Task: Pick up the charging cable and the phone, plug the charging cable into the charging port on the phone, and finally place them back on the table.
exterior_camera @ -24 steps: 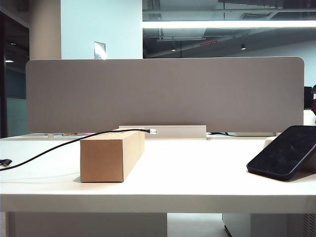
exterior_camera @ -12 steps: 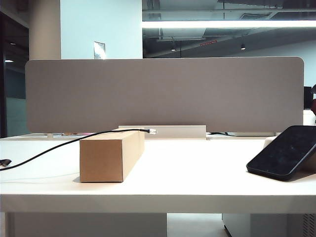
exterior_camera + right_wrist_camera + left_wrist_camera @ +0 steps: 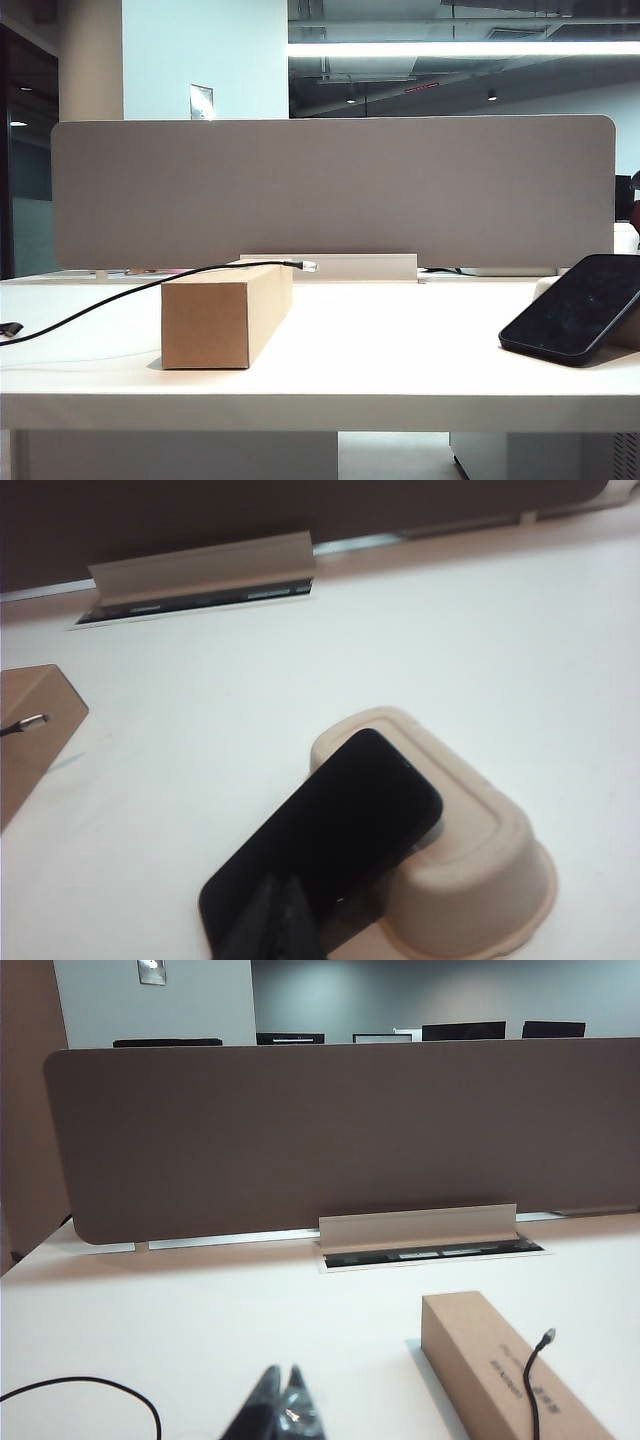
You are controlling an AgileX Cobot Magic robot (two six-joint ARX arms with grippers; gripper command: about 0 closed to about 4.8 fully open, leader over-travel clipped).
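The right gripper (image 3: 280,920), shut and empty, hovers just short of the phone (image 3: 325,845) propped on a beige tray (image 3: 480,850), long axis running away; left gripper (image 3: 280,1410), also shut, faces the charging cable (image 3: 530,1390) on the cardboard box (image 3: 500,1370) on the counter (image 3: 250,1320).

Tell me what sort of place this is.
Most likely an open-plan office. A white desk carries a grey fabric divider panel with a cable flap at its foot, monitors stand on desks beyond it, and a strip light hangs from a bare ceiling.
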